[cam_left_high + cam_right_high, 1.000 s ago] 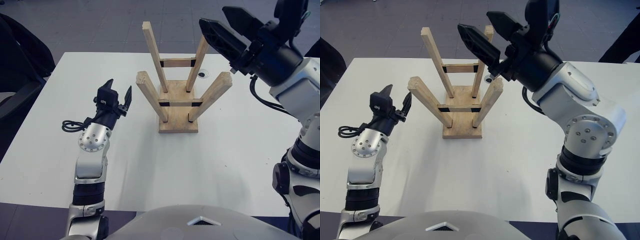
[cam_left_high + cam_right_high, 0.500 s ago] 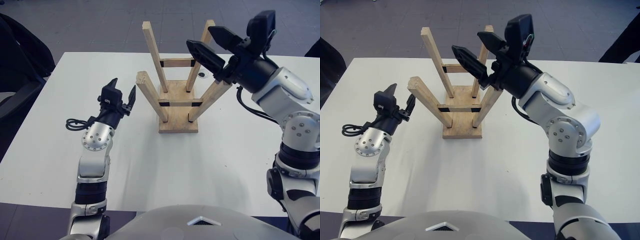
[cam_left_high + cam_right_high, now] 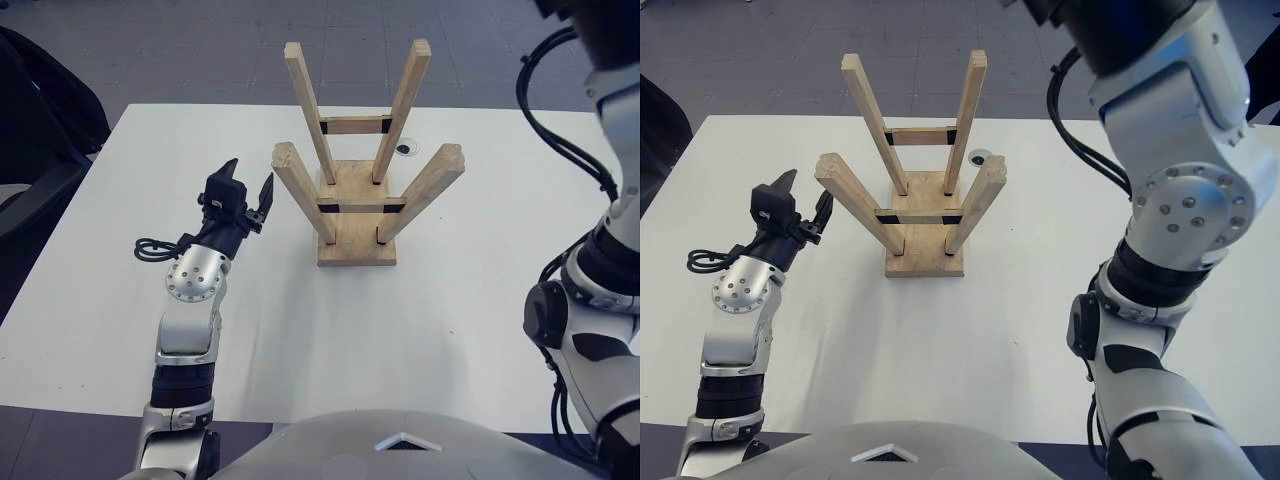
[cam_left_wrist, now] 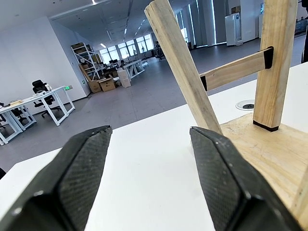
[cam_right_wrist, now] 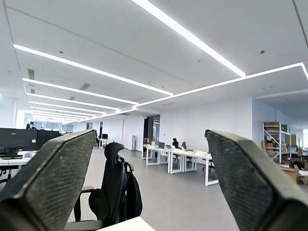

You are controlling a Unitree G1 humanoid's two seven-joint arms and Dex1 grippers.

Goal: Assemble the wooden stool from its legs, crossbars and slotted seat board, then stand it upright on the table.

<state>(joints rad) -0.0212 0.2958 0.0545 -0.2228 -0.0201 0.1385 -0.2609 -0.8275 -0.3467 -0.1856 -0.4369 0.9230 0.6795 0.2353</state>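
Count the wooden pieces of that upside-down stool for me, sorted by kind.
Legs: 4
Crossbars: 2
Seat board: 1
Total: 7 pieces

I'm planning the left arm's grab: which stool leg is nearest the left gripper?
The near-side leg leaning toward the left gripper; the other three stand farther right or behind.

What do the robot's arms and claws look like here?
The left arm and right arm are silver-grey with black joints, round bolted discs and loose black cables. The left claw and right claw are black, each with two tapering, textured fingers.
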